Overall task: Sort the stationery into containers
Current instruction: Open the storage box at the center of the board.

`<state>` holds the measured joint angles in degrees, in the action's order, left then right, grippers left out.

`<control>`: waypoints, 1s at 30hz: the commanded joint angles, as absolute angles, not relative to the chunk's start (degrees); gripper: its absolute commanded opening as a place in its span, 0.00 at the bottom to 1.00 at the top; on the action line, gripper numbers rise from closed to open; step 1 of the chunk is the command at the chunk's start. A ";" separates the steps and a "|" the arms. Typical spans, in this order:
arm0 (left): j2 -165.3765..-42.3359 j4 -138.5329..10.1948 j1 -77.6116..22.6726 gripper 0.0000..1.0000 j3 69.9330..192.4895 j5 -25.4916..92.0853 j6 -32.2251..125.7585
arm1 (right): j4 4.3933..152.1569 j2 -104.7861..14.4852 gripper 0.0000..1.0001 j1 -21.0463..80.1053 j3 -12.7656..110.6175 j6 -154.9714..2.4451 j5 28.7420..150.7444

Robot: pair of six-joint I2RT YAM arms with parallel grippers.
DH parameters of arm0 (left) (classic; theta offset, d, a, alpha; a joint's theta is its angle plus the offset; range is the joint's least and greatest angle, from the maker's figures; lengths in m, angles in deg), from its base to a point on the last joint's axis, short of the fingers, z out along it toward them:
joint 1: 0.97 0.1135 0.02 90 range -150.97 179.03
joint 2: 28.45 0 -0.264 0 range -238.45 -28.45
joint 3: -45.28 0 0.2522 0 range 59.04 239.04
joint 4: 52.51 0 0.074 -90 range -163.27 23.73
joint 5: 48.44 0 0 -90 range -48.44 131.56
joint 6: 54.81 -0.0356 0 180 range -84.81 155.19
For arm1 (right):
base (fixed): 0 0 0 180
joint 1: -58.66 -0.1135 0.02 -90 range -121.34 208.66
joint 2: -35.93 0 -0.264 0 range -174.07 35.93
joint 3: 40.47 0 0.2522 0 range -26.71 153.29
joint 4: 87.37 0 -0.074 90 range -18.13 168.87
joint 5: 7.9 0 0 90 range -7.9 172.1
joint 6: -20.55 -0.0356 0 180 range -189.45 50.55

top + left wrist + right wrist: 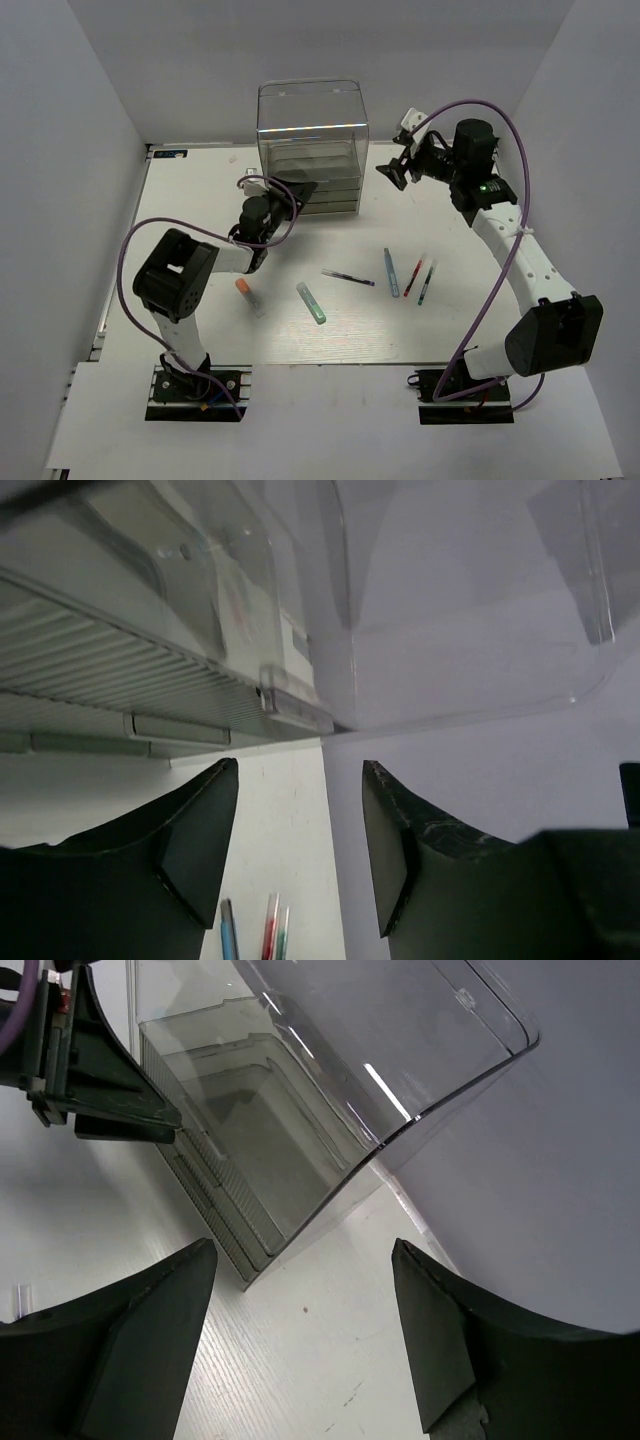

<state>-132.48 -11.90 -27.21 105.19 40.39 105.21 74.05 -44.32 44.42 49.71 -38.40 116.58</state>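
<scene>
Closest to the left wrist camera, the left gripper's point(300, 852) two dark fingers point(195, 850) stand partly apart with nothing between them. They point at the lower front corner of the clear drawer unit point(200, 680). From above, this gripper point(290, 193) sits at the left front of the unit point(312, 150), level with its stacked drawers. Whether it touches a drawer front I cannot tell.

The unit stands at the far middle of the white table point(300, 345), with a tall clear upper part above the shallow ribbed drawers.

Six pens lie loose on the table in front of it, none in a drawer that I can see:
- An orange-capped marker point(247, 294) lies near the left arm's elbow.
- A green-tipped marker point(312, 303) lies to its right.
- A thin dark pen point(348, 277) lies toward the middle.
- A blue pen point(391, 272), a red pen point(414, 276) and a teal pen point(427, 282) lie close together on the right.

The right gripper point(395, 172) hangs in the air just right of the unit and faces it. Its fingers point(150, 1340) are spread wide and hold nothing.
</scene>
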 commanded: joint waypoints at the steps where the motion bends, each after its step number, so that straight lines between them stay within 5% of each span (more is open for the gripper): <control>1: -133.74 -9.23 -27.60 0.61 107.65 45.86 104.98 | 76.67 -43.00 0.77 43.89 48.36 -39.83 115.16; 16: -139.72 -0.10 -27.60 0.44 108.88 48.67 104.44 | 76.67 -41.68 0.77 43.80 44.75 -37.63 113.39; 30: -140.77 8.70 -27.60 0.10 105.36 47.45 104.44 | 75.35 -41.06 0.77 43.63 42.82 -36.31 114.01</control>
<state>-141.51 4.53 -27.73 106.11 47.10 105.73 74.68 -43.12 43.89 43.62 -37.07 113.74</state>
